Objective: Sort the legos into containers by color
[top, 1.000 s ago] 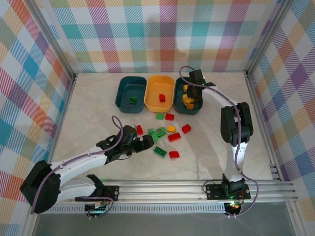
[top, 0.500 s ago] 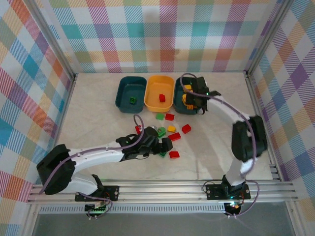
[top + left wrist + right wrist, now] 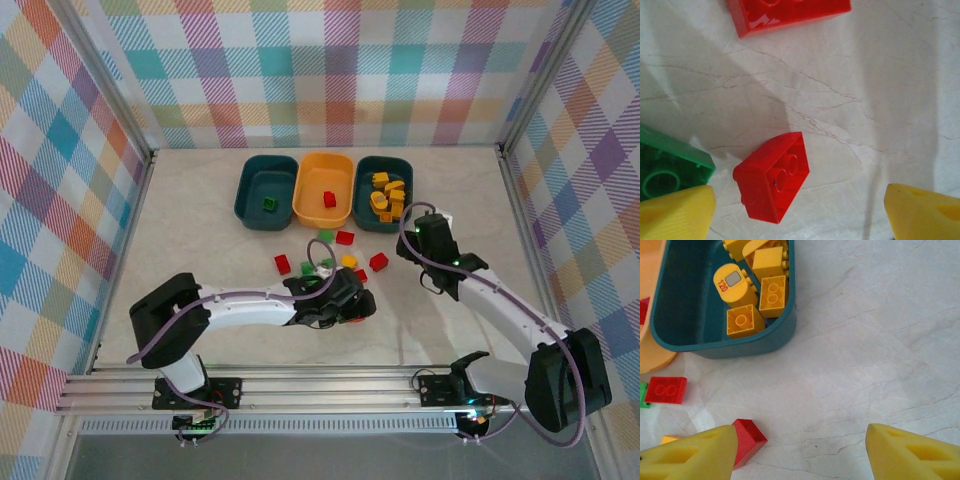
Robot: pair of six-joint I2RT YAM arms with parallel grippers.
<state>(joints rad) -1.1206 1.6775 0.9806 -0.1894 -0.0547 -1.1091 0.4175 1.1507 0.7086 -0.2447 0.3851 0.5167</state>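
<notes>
Three containers stand in a row at the back: a dark teal tub (image 3: 250,190) with one green brick (image 3: 270,204), a yellow-orange tub (image 3: 323,178) with one red brick (image 3: 329,199), and a second dark teal tub (image 3: 368,205) (image 3: 725,342) holding several yellow legos (image 3: 762,290). Loose red, green and yellow legos lie in front of them. My left gripper (image 3: 357,305) (image 3: 800,215) is open just above a small red brick (image 3: 772,182), which lies between its fingers, nearer the left one. My right gripper (image 3: 428,232) (image 3: 800,455) hangs open and empty over bare table, near the second teal tub.
A green brick (image 3: 667,170) lies against my left gripper's left finger and a larger red brick (image 3: 790,12) lies beyond. A red brick (image 3: 747,440) sits beside my right gripper's left finger, and a flat red one (image 3: 665,389) farther left. Metal frame rails bound the table.
My right gripper opened, left its yellow brick in the right teal tub and drew back toward the near side. My left arm swung right over the loose bricks, still open.
</notes>
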